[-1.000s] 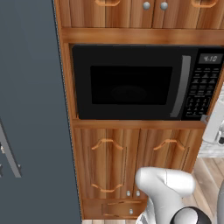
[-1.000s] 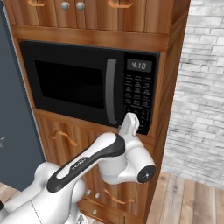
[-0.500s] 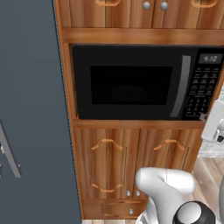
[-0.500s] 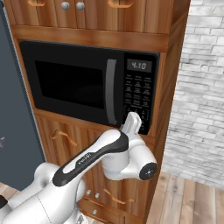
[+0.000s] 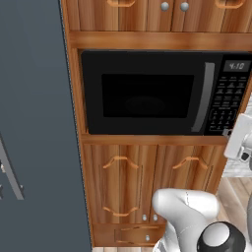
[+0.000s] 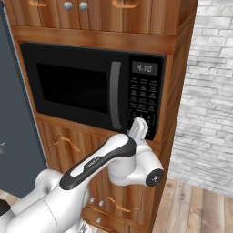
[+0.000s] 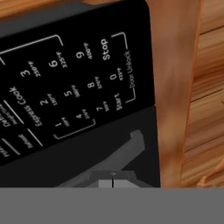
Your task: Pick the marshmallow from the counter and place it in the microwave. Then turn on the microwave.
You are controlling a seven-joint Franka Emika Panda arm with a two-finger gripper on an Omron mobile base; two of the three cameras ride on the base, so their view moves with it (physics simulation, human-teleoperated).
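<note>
The black microwave (image 5: 147,96) sits built into wooden cabinetry with its door shut, its grey handle (image 6: 115,101) upright and its display lit. My gripper (image 6: 138,127) is shut with nothing in it, its tip close to the bottom of the right-side keypad (image 6: 143,98). In the hand view the joined fingertips (image 7: 112,179) show over the door and its grey handle, well below the Start key (image 7: 117,101). The hand's white body (image 5: 238,138) shows at the right edge of the left base view. The marshmallow is out of view, hidden or behind the dark window. The counter is out of view.
Wooden cabinet doors (image 5: 147,182) and a drawer with round knobs lie under the microwave. A tall dark grey panel (image 5: 34,123) stands to the left. A white brick wall (image 6: 209,91) and wooden floor (image 6: 200,205) are to the right.
The hand has crept slightly up and closer to the keypad's lower edge. The gripper has stayed shut and the microwave door has stayed shut.
</note>
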